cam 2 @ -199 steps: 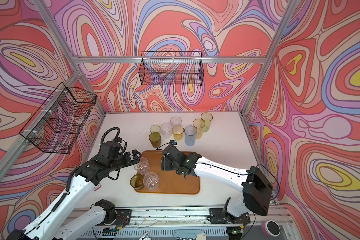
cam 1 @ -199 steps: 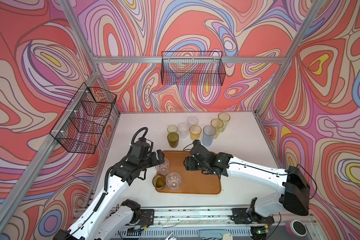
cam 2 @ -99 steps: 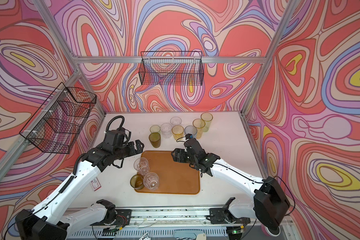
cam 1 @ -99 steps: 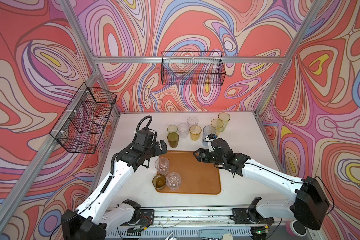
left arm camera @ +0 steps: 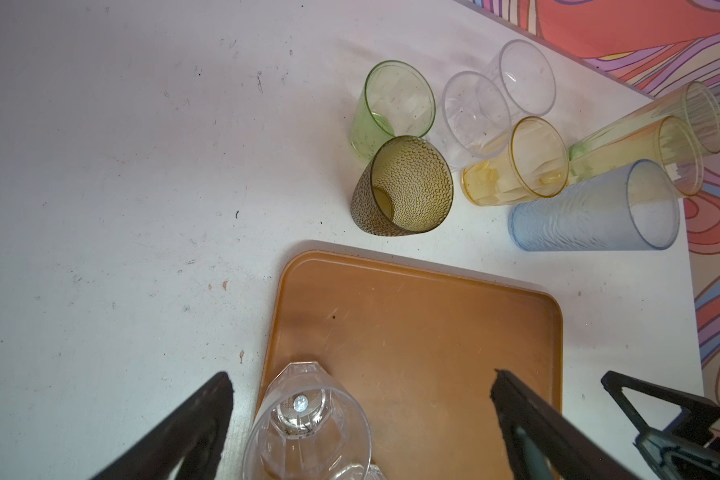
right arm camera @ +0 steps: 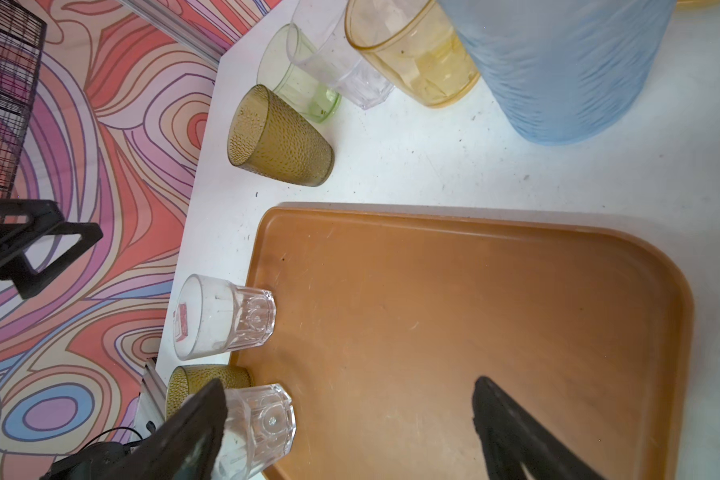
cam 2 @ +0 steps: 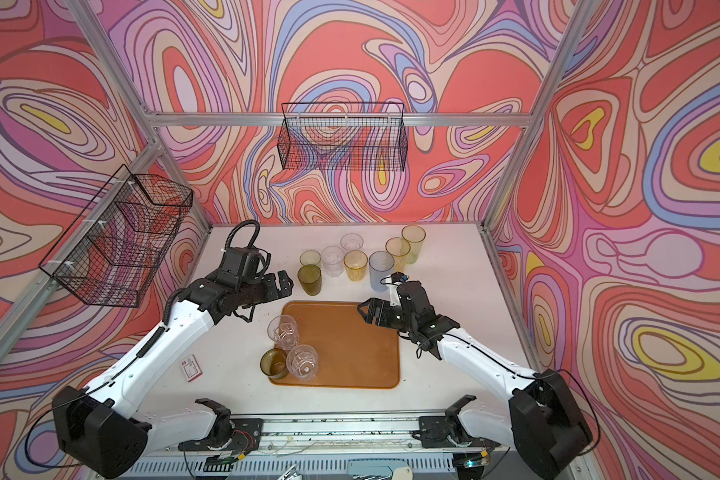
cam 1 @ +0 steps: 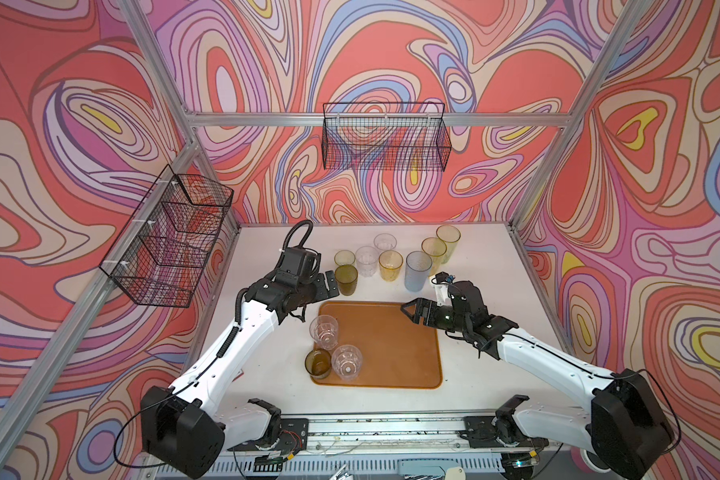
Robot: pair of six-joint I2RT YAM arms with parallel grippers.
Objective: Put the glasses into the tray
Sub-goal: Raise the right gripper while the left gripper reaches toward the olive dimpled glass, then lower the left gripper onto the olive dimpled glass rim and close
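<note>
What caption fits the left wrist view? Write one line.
Open left gripper, a clear faceted tumbler on the flat orange-brown tray, eight see-through tumblers standing on the white table.

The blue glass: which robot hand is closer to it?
Right. The right gripper hovers over a far corner of the tray, just in front of the blue glass. The left gripper is farther away, beside the tall olive glass.

Wall basket (cam 1: 385,137); side basket (cam 1: 167,241); card (cam 2: 191,368)

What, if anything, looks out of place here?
Nothing is tipped, spilled or broken. One stray item: a small red-and-white card lies on the white table left of the tray; it is not glassware.
</note>
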